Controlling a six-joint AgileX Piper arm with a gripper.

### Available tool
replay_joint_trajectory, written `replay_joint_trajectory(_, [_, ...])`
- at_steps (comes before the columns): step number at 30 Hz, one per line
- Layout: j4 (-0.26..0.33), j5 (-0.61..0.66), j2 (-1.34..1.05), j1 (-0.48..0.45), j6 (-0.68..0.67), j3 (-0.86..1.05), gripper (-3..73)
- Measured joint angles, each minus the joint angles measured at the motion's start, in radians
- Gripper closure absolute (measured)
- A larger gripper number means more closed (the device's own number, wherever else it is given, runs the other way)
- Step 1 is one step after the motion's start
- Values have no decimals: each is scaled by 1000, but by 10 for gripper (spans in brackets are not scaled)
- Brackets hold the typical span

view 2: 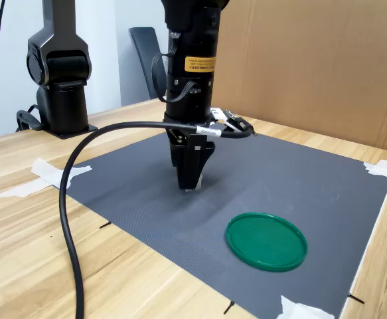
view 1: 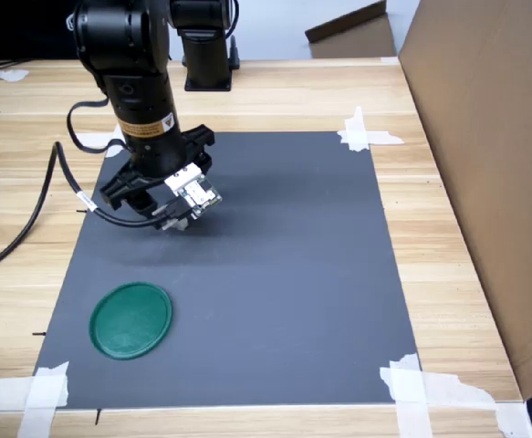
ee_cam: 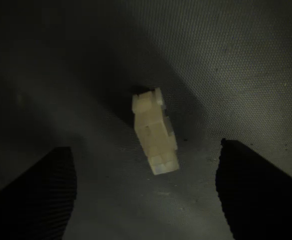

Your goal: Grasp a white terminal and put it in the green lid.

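Note:
In the wrist view the white terminal [ee_cam: 153, 132] lies on the dark mat, a small blocky piece turned at an angle. My gripper [ee_cam: 144, 150] is open, with one dark finger [ee_cam: 40, 195] on each side of the terminal and neither touching it. In both exterior views the gripper [view 1: 172, 222] [view 2: 192, 181] points straight down, low over the mat, and partly hides the terminal. The green lid [view 1: 130, 319] [view 2: 266, 240] lies flat and empty on the mat, well apart from the gripper and nearer the mat's front edge in the first exterior view.
The grey mat [view 1: 284, 274] is taped to a wooden table with white tape at its corners [view 1: 366, 135]. A cardboard wall [view 1: 494, 137] stands along the first exterior view's right. A black cable [view 2: 74, 199] trails from the arm, whose base [view 2: 57, 73] is behind.

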Motion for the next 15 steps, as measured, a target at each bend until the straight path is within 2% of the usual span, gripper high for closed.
replay_joint_trajectory(2, [-39, -6, 11, 0, -44, 0, 9])
replay_joint_trajectory(5, [-57, -9, 14, 0, -87, 0, 18])
replay_joint_trajectory(15, [-33, -40, 18, 18, -142, 0, 23])
